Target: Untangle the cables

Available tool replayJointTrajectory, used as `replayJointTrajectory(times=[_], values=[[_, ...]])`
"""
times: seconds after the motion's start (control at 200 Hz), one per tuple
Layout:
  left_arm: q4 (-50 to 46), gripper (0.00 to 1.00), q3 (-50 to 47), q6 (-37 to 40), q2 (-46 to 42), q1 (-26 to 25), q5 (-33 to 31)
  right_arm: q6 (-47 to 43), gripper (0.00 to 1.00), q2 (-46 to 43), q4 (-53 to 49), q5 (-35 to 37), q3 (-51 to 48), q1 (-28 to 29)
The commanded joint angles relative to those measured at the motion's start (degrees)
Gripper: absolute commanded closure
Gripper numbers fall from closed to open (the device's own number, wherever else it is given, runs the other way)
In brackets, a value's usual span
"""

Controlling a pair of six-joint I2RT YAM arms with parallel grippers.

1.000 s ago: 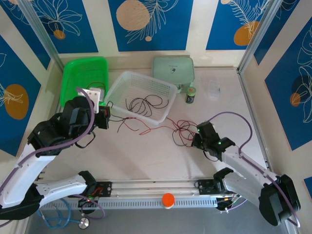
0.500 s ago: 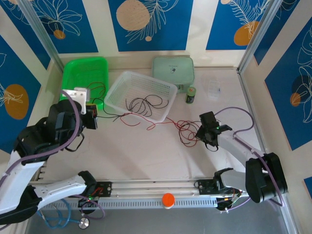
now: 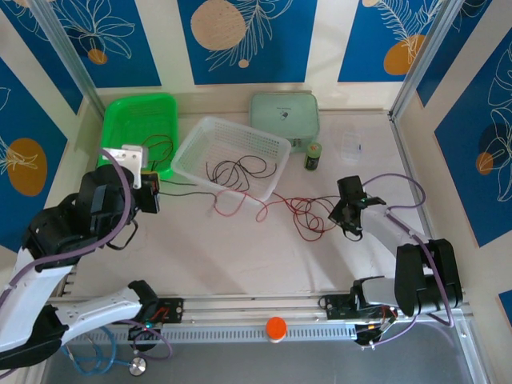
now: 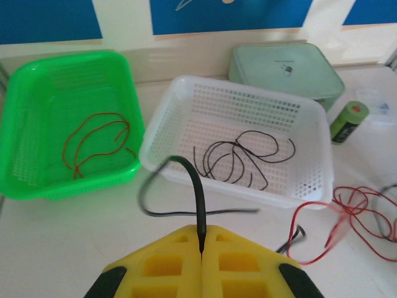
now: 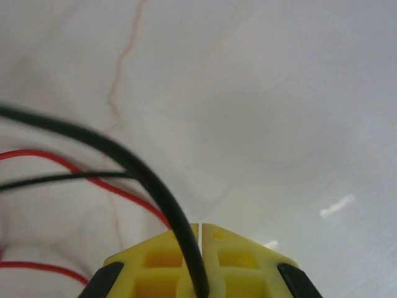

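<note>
**Table** [image 3: 240, 264]: carries most of the cable run, which lies left to right across its middle.

**White basket** [image 3: 268, 142]: black loops rest inside.

**Green basket** [image 3: 120, 120]: holds one loose reddish wire [image 4: 93, 139].

**Left gripper** [image 4: 201, 239]: clenched on the black cable [image 4: 197, 192]. It has drawn back to the left over the last second.

**Right gripper** [image 5: 200, 236]: clamped on a black strand. It has swung out rightward, away from its partner.

**Cables**: with the claws farther apart, the run is stretched longer. Its long axis goes from the left claw, past the white basket's near edge, to the right claw. The red cable [image 3: 308, 214] is still bunched in loops just left of the right claw — probably loosened, not yet freed.
</note>
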Motion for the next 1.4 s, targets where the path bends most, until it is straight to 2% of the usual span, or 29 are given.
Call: replayJointTrajectory(times=[0.0, 0.07, 0.145, 0.39, 0.52, 0.68, 0.85, 1.126, 1.396], values=[[5.46, 1.0, -2.75, 0.55, 0.82, 0.52, 8.61, -3.07, 0.77, -2.9, -0.22, -6.18, 1.54, 1.95], [9.12, 1.0, -4.61, -0.06, 2.53, 0.45, 14.51, -4.63, 0.57, -6.04, -0.64, -8.44, 1.71, 3.56], [12.32, 1.0, -6.03, -0.67, 4.79, 0.46, 19.56, -6.1, 0.45, -9.95, -2.19, -9.57, 2.24, 4.89], [17.26, 1.0, -4.99, -0.92, 9.46, 0.41, 25.95, -12.86, 0.26, -22.57, -8.25, -15.76, 6.3, 8.88], [18.35, 1.0, -2.65, -0.84, 10.83, 0.37, 28.82, -17.56, 0.14, -26.94, -6.47, -24.56, 9.59, 13.07], [19.49, 1.0, -1.33, -1.22, 12.18, 0.36, 31.86, -22.86, 0.12, -23.69, -3.14, -27.81, 14.87, 20.97], [21.61, 1.0, -0.92, -2.64, 12.06, 0.41, 33.36, -26.18, 0.14, -13.68, 7.05, -27.59, 15.41, 28.06], [23.03, 1.0, 0.43, -4.1, 10.75, 0.36, 33.58, -23.03, 0.16, -3.44, 31.76, -30.06, 10.25, 31.65], [23.94, 1.0, -0.76, -5.12, 9.15, 0.36, 32.92, -17.84, 0.19, 2.65, 44.81, -27.37, 9.26, 33.45]])
